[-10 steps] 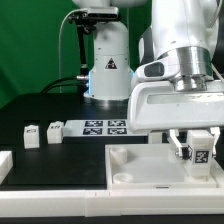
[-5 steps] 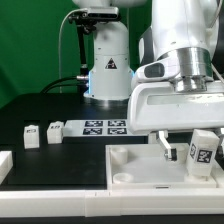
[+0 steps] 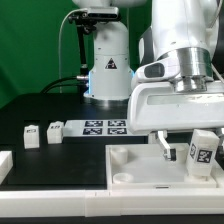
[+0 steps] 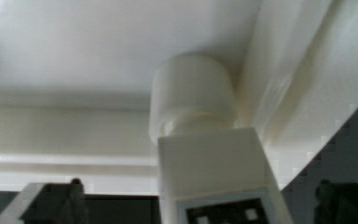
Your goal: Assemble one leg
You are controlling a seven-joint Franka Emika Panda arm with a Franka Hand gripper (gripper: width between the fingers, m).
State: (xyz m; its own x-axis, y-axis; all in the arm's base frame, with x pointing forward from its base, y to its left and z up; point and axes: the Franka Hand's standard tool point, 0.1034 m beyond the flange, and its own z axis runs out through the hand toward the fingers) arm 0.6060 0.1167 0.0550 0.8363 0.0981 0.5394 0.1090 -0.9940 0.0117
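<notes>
Here the gripper (image 3: 185,146) is held low over the white panel (image 3: 130,165) at the exterior view's right, fingers spread either side of the leg (image 3: 200,153), not pinching it.

Leg (image 3: 202,152): white, with a black-and-white square tag on its face. Panel (image 3: 135,170): plain white. Marker board (image 3: 100,127): white, with black-and-white tags. Two small blocks (image 3: 42,134): white with dark tags. Surface (image 3: 60,160): black. Backdrop (image 3: 30,45): green.
</notes>
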